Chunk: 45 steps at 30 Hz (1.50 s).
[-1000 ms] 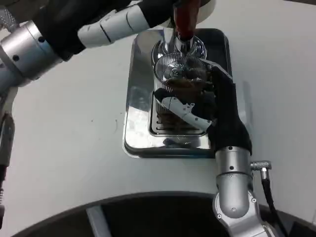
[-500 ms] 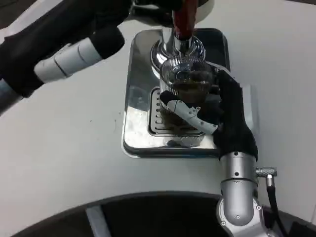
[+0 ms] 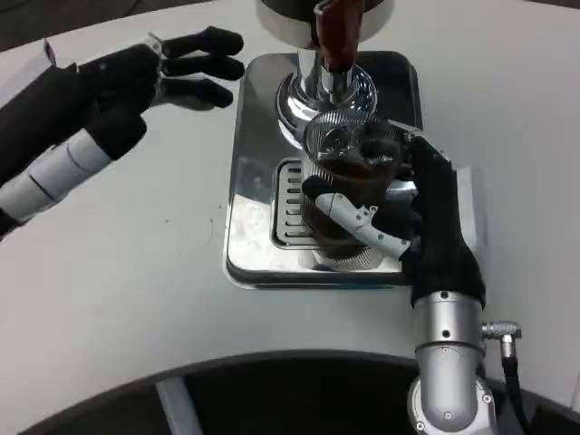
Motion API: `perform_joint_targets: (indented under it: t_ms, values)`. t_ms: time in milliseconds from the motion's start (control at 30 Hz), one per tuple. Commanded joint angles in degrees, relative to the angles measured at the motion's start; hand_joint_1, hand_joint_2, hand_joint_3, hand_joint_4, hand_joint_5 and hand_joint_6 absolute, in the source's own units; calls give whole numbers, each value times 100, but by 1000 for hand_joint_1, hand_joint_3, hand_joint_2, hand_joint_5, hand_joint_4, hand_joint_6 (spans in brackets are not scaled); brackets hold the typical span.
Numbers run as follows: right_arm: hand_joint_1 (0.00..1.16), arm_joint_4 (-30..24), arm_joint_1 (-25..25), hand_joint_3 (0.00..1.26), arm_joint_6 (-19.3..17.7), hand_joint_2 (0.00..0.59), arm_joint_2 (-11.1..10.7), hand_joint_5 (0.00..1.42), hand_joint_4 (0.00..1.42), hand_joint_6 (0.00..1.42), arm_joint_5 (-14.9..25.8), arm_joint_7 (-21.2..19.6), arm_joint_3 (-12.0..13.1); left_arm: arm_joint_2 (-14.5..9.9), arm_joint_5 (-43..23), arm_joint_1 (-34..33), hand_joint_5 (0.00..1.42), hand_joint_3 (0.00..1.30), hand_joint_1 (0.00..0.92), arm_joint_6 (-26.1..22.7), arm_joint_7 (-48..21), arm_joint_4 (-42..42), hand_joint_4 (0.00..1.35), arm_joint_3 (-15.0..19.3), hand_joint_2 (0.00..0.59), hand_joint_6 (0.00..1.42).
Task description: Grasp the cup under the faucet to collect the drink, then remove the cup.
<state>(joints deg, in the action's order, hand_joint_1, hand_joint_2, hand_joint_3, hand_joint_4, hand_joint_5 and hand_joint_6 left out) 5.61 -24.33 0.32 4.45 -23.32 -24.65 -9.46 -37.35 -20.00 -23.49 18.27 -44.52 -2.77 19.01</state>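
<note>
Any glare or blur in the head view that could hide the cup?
Head view: sharp, no motion blur. The mirror-polished steel drip tray and chrome faucet base throw bright reflections. The ribbed clear glass cup of dark drink is see-through, partly covered by the right hand.

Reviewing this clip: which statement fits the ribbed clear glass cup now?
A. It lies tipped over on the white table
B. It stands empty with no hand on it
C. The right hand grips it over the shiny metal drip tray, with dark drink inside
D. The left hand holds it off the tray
C: the right hand wraps around the ribbed clear glass cup, which holds dark liquid above the shiny metal drip tray; the left hand hovers apart, holding nothing.
</note>
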Motion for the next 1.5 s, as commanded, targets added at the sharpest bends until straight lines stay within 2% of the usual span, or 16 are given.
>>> perform_joint_targets:
  t_ms: [33, 367, 1033, 1300, 1500]
  values:
    - [848, -357, 228, 753, -36, 178, 34, 1005, 861, 948, -45, 60, -42, -2, -67, 459, 298, 231, 0, -61, 98, -122, 232, 109, 118, 275]
    - [848, -993, 604, 778, 41, 178, -79, 1048, 902, 1002, -67, 284, -5, 63, 108, 1188, 299, 232, 0, 19, 288, -307, 232, 80, 118, 280]
    - [857, -2265, 1494, 840, 157, 169, -199, 1119, 959, 1103, -243, 845, -80, 92, 657, 1815, 278, 229, 0, 288, 651, -233, 218, 12, 127, 243]
    - [857, -2659, 1752, 854, 154, 169, -180, 1130, 971, 1133, -352, 979, -162, -56, 1282, 1988, 194, 204, 0, 542, 875, -271, 159, -6, 130, 170]
    - [857, -3106, 2070, 873, 208, 163, -159, 1151, 984, 1158, -328, 1225, -288, -126, 1573, 2101, 139, 170, 0, 621, 978, -311, 110, 19, 130, 130]
